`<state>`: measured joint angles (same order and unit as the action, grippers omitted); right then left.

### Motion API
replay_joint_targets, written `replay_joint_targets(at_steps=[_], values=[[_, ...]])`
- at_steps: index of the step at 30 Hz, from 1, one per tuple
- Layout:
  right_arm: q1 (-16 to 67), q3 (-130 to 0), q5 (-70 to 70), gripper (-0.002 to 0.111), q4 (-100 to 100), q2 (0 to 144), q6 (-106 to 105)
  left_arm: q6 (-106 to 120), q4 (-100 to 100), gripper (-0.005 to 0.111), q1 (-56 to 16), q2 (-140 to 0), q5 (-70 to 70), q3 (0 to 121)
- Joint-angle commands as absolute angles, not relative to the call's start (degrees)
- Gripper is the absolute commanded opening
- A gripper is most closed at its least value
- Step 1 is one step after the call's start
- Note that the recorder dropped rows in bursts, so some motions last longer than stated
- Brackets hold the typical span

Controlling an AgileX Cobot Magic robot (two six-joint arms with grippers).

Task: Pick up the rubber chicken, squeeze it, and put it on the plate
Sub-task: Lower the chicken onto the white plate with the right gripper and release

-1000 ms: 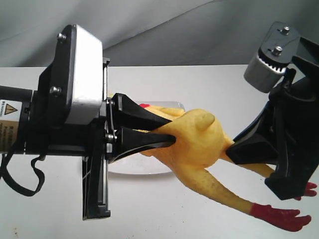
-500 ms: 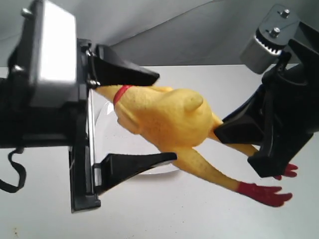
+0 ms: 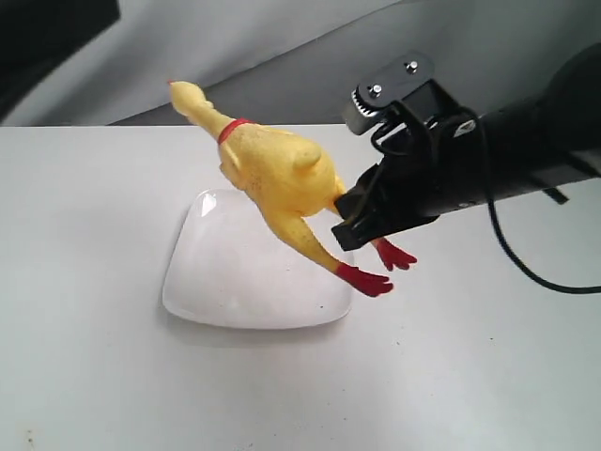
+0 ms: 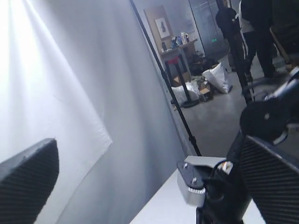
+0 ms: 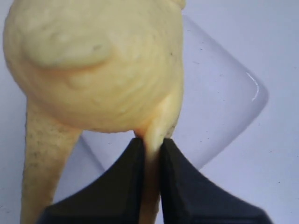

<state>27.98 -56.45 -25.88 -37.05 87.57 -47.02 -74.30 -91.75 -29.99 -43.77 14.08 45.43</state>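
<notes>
The rubber chicken [image 3: 282, 174] hangs tilted in the air over the plate [image 3: 235, 282], head up toward the back left and red feet low on the right. My right gripper [image 3: 349, 211] is shut on one of its legs just below the body. The right wrist view shows the yellow body [image 5: 93, 60] close up. There the leg is pinched between the black fingers of my right gripper [image 5: 152, 144], with the white plate [image 5: 219, 93] beneath. My left gripper [image 4: 149, 158] is open and holds nothing, pointing at the backdrop.
A dark part of the left arm [image 3: 47, 38] fills the top left corner of the exterior view. A black cable [image 3: 526, 263] loops down from the right arm over the white table [image 3: 470, 376]. A grey backdrop cloth [image 3: 282, 56] hangs behind.
The left gripper opened, let go of the chicken's body and pulled away up and left. The right gripper carried the chicken by its leg away from the camera, over the plate.
</notes>
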Motion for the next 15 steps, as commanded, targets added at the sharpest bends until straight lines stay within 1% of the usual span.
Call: replay_joint_targets(at_steps=[1,4,6,11,12,13,14,15], values=[[28.11,-56.73,-16.95,0.000,-41.34,95.14,-50.15,-75.11,-90.80,0.099,-30.23,-41.33,13.00,45.58],[28.11,-56.73,-15.94,0.000,-46.53,102.49,-54.57,-75.11,-90.80,0.099,-30.23,-41.33,13.00,45.58],[28.11,-56.73,-17.31,0.000,-46.96,104.85,-55.97,-75.11,-90.80,0.099,-30.23,-41.62,13.00,45.58],[28.11,-56.73,-18.63,0.000,-46.85,106.19,-55.55,-75.11,-90.80,0.099,-30.23,-41.62,13.00,45.58],[28.11,-56.73,-18.63,0.007,-46.05,105.43,-55.21,-75.11,-90.80,0.099,-30.23,-41.62,13.00,45.58],[28.11,-56.73,-18.75,0.021,-44.60,104.29,-55.21,-75.11,-90.80,0.099,-30.23,-41.62,13.00,45.58],[28.11,-56.73,-19.19,0.031,-43.76,103.45,-54.80,-75.11,-90.80,0.099,-30.23,-41.62,13.00,45.58],[28.00,-56.73,-20.51,0.045,-42.85,101.73,-54.80,-75.38,-90.80,0.099,-30.23,-41.60,13.00,45.58]])
